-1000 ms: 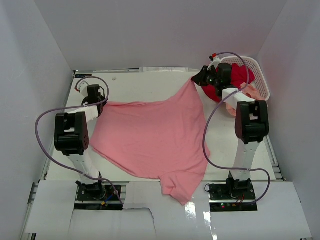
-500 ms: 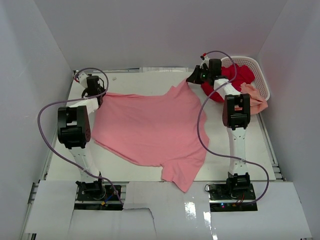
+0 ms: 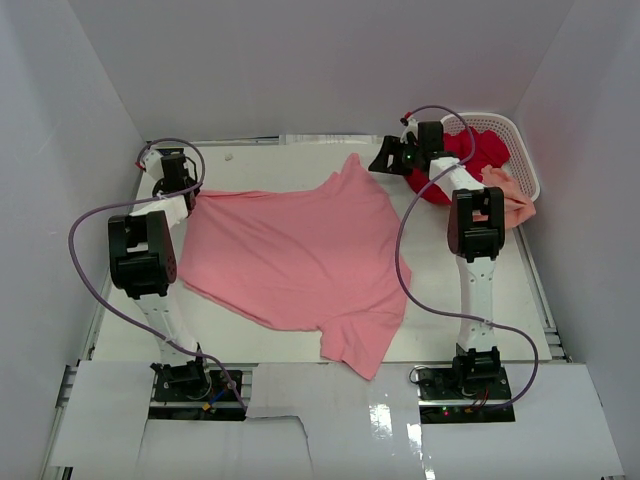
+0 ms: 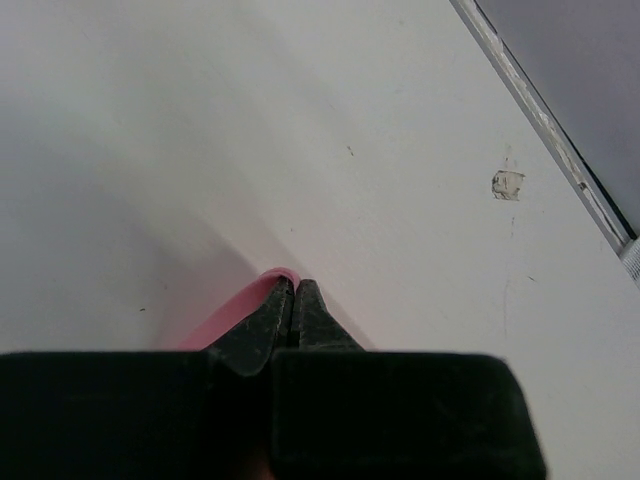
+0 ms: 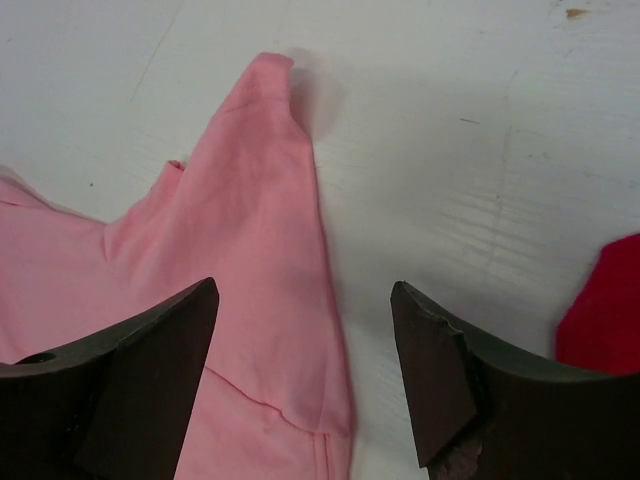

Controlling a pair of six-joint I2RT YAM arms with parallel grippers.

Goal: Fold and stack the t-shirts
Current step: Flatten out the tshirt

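Observation:
The pink t-shirt (image 3: 290, 250) lies spread over the table, one sleeve near the front edge. My left gripper (image 3: 188, 198) is at the far left, shut on the shirt's left corner; the left wrist view shows a pink fold (image 4: 245, 305) pinched between the closed jaws of the left gripper (image 4: 292, 290). My right gripper (image 3: 385, 160) hovers open just over the shirt's far corner (image 5: 260, 190). In its wrist view the right gripper (image 5: 305, 288) holds nothing. A deep red t-shirt (image 3: 470, 152) and a peach t-shirt (image 3: 508, 198) hang from the basket.
The white perforated basket (image 3: 522, 150) stands at the back right corner against the wall. White walls close in the table on three sides. An edge of the red shirt (image 5: 605, 310) shows at the right of the right wrist view.
My right gripper has opened and let go of the pink shirt's far corner, which does not yet lie flat on the table. The left gripper has drawn its corner a little farther left and back.

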